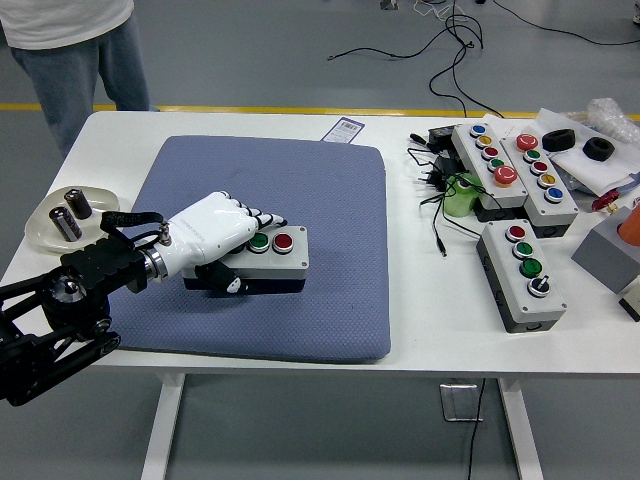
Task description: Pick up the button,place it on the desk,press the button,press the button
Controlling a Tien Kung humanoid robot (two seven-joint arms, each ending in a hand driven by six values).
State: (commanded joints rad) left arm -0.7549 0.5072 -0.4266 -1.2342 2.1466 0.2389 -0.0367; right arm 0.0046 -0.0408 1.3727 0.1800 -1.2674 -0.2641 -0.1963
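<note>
Head view: left hand [215,235] wrapped around the button box [262,262], fingers over its top, thumb at the side, box on the blue mat [330,250]. Looks like placing stage; release and both presses remain. Right arm unseen.

A glossy white five-fingered left hand [215,232] with dark finger joints is seen on a black, blocky, jointed left arm [60,305].

Robotics lab, white table [420,330], spare button boxes [525,275], floor cables [450,45]
</note>
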